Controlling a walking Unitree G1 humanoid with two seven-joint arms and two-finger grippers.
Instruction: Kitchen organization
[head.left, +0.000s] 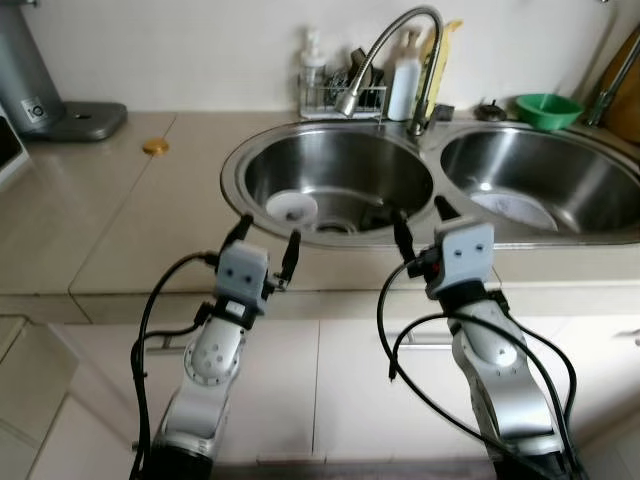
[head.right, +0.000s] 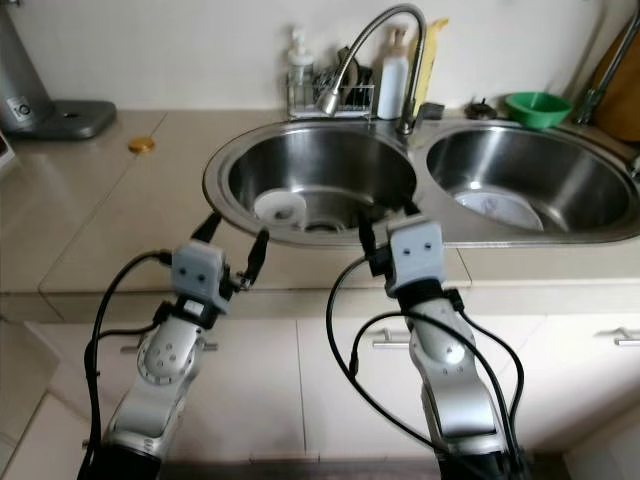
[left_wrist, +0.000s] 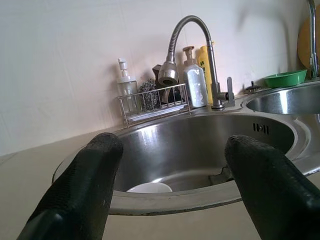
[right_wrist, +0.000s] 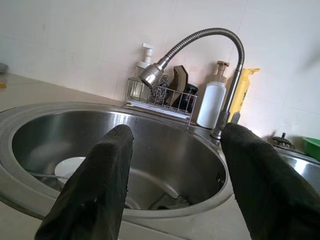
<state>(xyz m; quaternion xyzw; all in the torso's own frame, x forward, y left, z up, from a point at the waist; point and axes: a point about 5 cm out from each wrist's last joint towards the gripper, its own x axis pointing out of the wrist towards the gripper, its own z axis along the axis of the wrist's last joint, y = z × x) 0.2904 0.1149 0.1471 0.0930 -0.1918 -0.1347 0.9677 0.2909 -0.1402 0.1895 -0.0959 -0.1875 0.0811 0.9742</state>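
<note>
While both arms reach toward the counter edge, the scene reads as follows.

Left gripper (head.left: 266, 244): it hangs over the front edge of the beige countertop (head.left: 120, 210), just before the rim of the left basin; its two black fingers (left_wrist: 82, 187) stand wide apart and hold nothing.

Right gripper (head.left: 420, 228): it is at the front rim between the two basins; its fingers (right_wrist: 97, 182) are also spread wide, with nothing between them.

Left basin (head.left: 340, 175): round, of steel; a small white bowl (head.left: 291, 208) lies on its bottom at the near left side, close to the drain.

Right basin (head.left: 545, 180): a white plate (head.left: 512, 210) lies flat inside, partly hidden by the near rim.

Faucet (head.left: 395, 45): a curved flexible neck, with its head over the back of the left basin.

Wire rack (left_wrist: 152, 102): it stands behind the left basin, against the wall, with a pump bottle (left_wrist: 127, 90) and scrubbers in it.

White bottle (right_wrist: 210, 104): upright beside the faucet base, with a yellow bottle (right_wrist: 240, 90) just behind it.

Green bowl (head.left: 548, 108): on the counter behind the right basin.

Gold lid (head.left: 155, 146): a small round thing on the countertop, left of the sink.

Grey appliance (head.left: 45, 85): at the far left corner, its base on the counter.
</note>
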